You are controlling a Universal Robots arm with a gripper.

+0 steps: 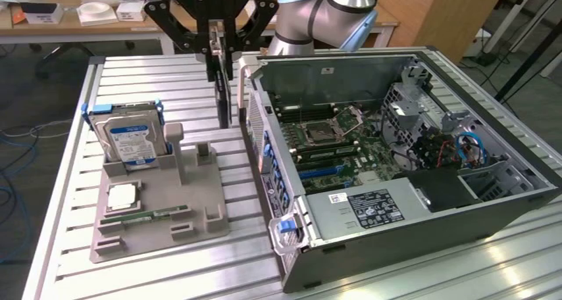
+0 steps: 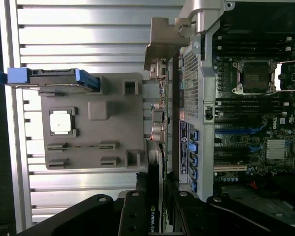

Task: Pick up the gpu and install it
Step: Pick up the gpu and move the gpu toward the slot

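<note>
Black multi-link gripper [image 1: 225, 70] is clamped on the gpu [image 1: 225, 102], a thin dark card with a silver metal end bracket, one finger on each flat face. In the wrist view the gripper [image 2: 156, 206] pinches the card [image 2: 156, 167] edge-on, with a green logo visible between the fingers.

The gpu is held upright on its edge, outside the case. It sits in the gap between the grey plastic fixture tray [image 1: 158, 208] and the outer wall of the open black computer case [image 1: 290, 181], just beside that wall. Can't tell if the card's lower edge touches anything.

The case lies on its side with the green motherboard [image 1: 333, 142] and its blue slots exposed; no card is seated in them.

On the tray:
- a silver hard drive with a blue-white label [image 1: 130, 139], upright in a blue caddy
- a square silver processor chip [image 1: 121, 196], lying flat
- a narrow green RAM stick [image 1: 149, 216], lying in front of the chip

Everything sits on a slatted aluminium table [image 1: 131, 274]. The silver and blue robot arm [image 1: 325, 10] comes in from behind the case.
</note>
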